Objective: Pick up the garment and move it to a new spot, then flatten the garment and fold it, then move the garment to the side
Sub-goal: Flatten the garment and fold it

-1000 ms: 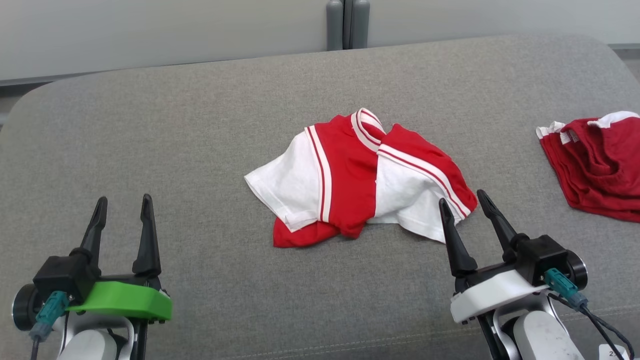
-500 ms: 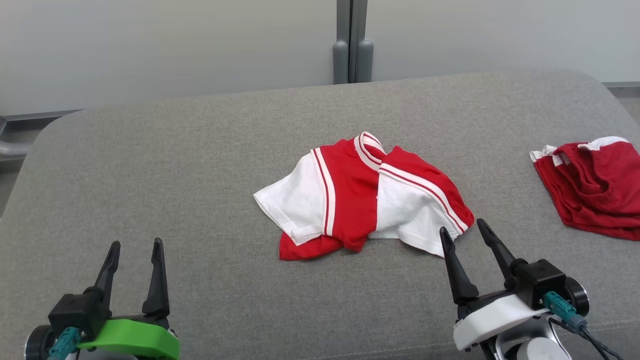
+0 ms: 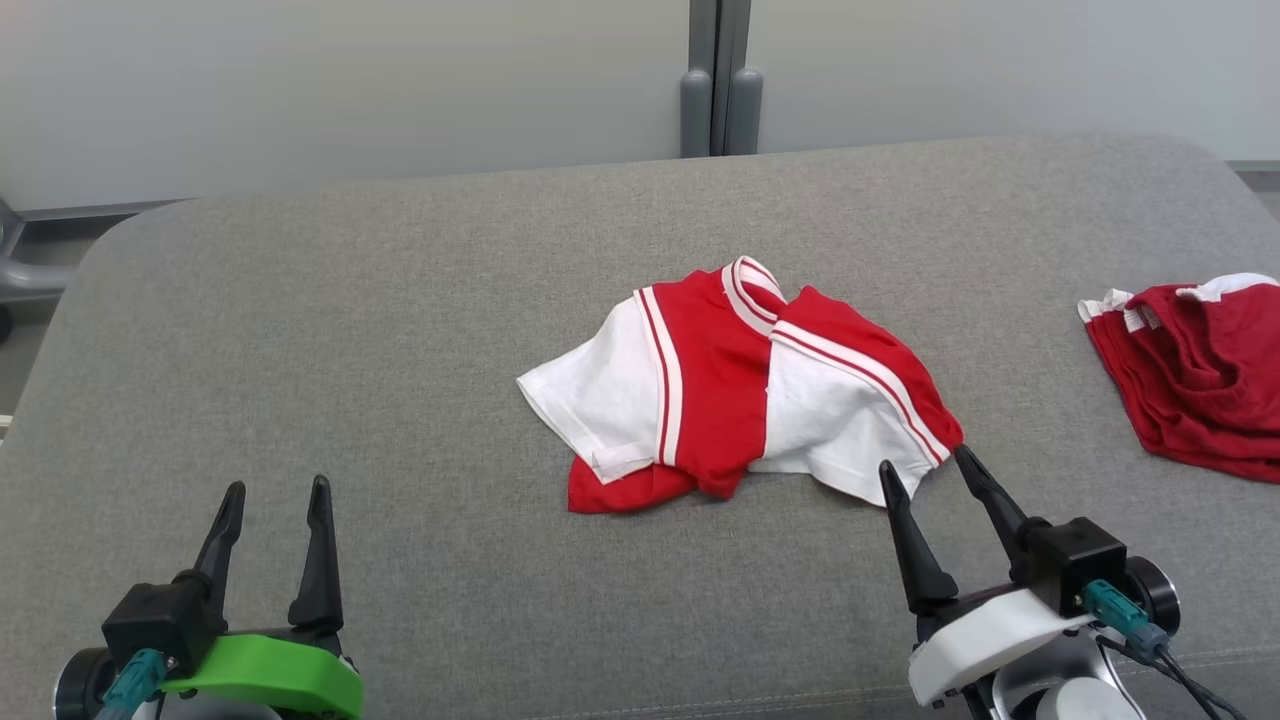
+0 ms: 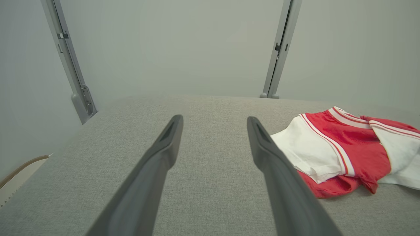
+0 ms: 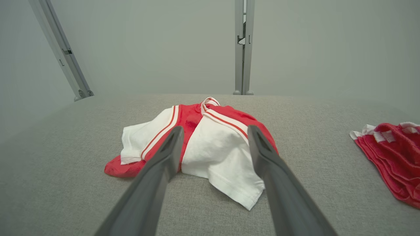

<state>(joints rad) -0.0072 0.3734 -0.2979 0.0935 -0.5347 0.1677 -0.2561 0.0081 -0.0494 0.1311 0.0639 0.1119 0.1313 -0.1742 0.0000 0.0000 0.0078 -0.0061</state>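
The garment (image 3: 740, 390), a crumpled red and white shirt with striped trim, lies in a heap at the middle of the grey cushioned surface (image 3: 400, 330). My right gripper (image 3: 923, 458) is open just in front of the heap's right white sleeve, fingertips close to its hem and nothing between them. In the right wrist view the garment (image 5: 210, 144) lies straight ahead past the open right gripper (image 5: 215, 127). My left gripper (image 3: 278, 485) is open over bare cushion at the near left. The left wrist view has the garment (image 4: 334, 154) to the right of the open left gripper (image 4: 214, 118).
A second, dark red garment (image 3: 1200, 380) with white trim lies bunched at the right edge of the cushion, also in the right wrist view (image 5: 390, 150). A pale wall with a grey vertical post (image 3: 720, 90) stands behind the cushion's far edge.
The whole head picture has shifted downward, so the camera has moved. The garment lies as before. Both grippers stay open and at about the same height.
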